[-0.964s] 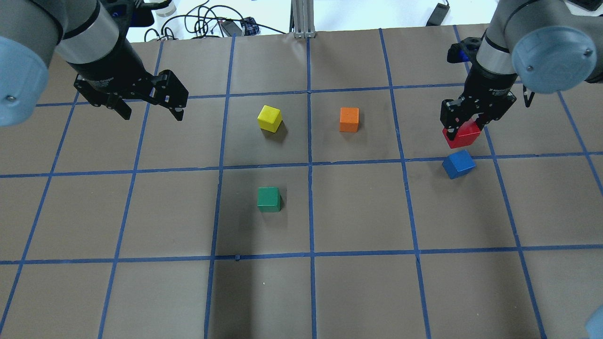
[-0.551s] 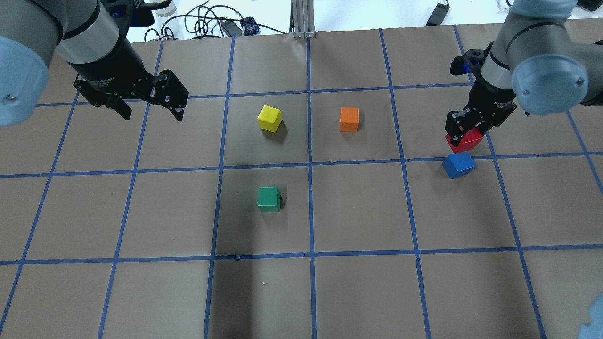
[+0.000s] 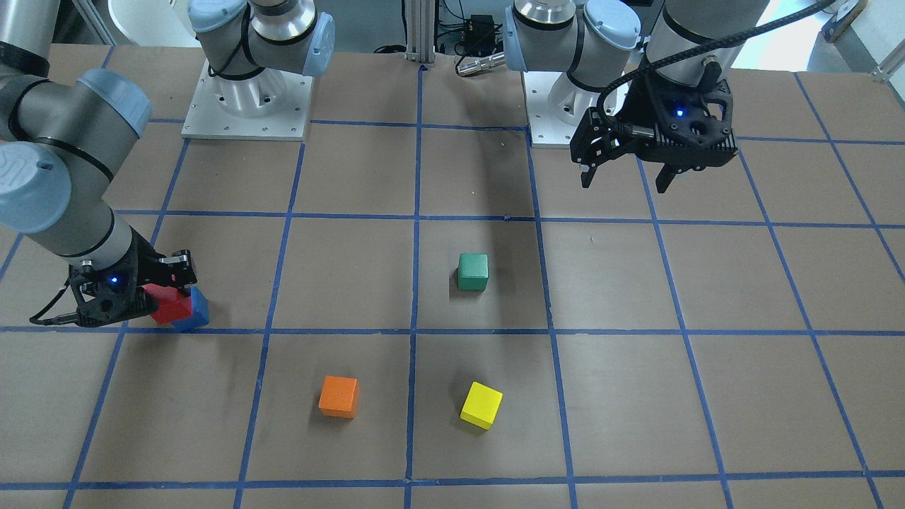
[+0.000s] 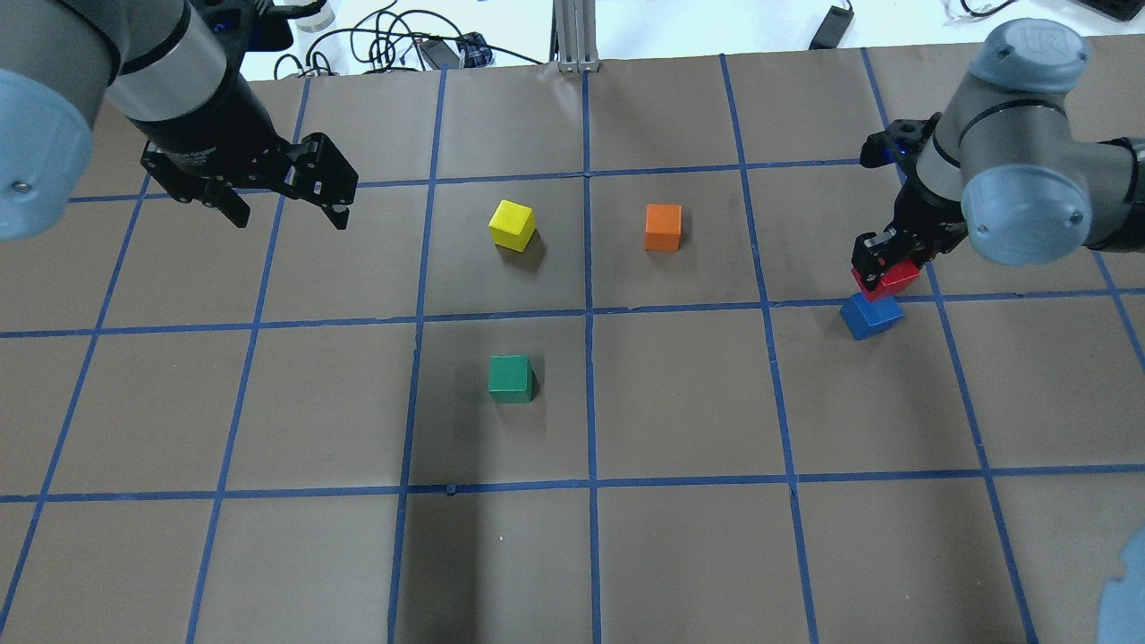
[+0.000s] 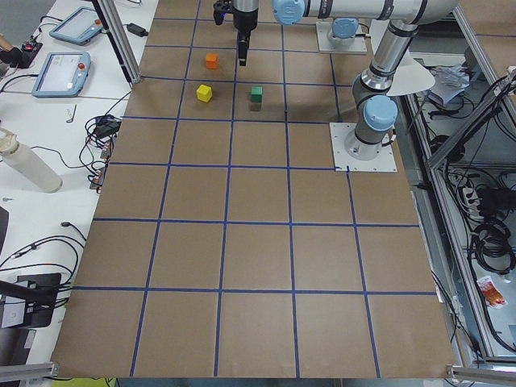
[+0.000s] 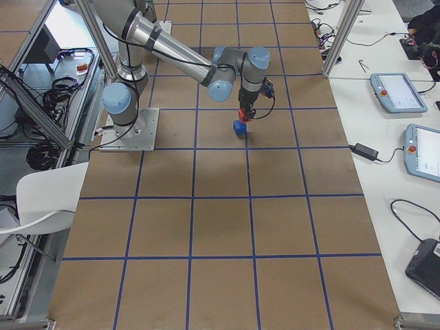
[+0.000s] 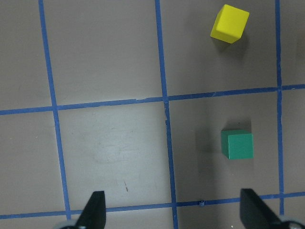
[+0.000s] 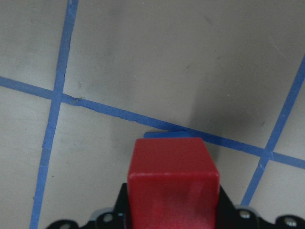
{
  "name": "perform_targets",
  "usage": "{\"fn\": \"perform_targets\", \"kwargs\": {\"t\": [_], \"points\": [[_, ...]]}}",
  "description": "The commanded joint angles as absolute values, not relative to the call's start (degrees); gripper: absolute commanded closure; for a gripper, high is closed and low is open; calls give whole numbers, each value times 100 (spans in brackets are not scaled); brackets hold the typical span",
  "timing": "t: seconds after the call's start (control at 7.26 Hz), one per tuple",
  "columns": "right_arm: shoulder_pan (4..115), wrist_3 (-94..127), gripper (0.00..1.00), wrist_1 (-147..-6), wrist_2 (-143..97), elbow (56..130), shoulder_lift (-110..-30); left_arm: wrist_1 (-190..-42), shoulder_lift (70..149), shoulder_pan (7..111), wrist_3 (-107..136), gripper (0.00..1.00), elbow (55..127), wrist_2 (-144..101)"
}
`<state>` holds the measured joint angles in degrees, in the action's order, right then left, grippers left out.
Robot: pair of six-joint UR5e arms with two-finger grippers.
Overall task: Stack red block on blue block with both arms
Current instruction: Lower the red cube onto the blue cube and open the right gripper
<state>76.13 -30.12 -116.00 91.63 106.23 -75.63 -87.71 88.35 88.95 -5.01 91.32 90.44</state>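
My right gripper (image 4: 887,261) is shut on the red block (image 4: 887,279) and holds it low over the blue block (image 4: 870,317), which rests on a blue tape line at the right. I cannot tell whether the two blocks touch. In the front view the red block (image 3: 172,305) overlaps the blue block (image 3: 198,311). In the right wrist view the red block (image 8: 171,176) fills the bottom, with only a sliver of the blue block (image 8: 162,135) showing beyond it. My left gripper (image 4: 288,215) is open and empty, high over the far left.
A yellow block (image 4: 512,224), an orange block (image 4: 663,226) and a green block (image 4: 510,378) sit apart around the table's middle. The brown table (image 4: 680,555) carries a blue tape grid. Cables lie beyond the far edge.
My right gripper has come down with the red block and closed in on the blue block. The left arm has not moved.
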Motion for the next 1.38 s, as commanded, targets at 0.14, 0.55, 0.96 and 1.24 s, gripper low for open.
{"fn": "perform_targets", "kwargs": {"t": [0.14, 0.55, 0.96, 1.24], "points": [[7576, -3050, 100, -11785, 9176, 10679, -7401, -8771, 8859, 8895, -492, 0, 9123, 9044], [7559, -3050, 100, -11777, 9185, 10687, -7409, -8763, 8859, 8895, -501, 0, 9132, 9044], [7550, -3050, 60, -11777, 9184, 10688, -7392, -8763, 8851, 8895, -492, 0, 9132, 9044], [7550, -3050, 59, -11760, 9219, 10688, -7400, -8763, 8842, 8895, -492, 0, 9132, 9044]]}}
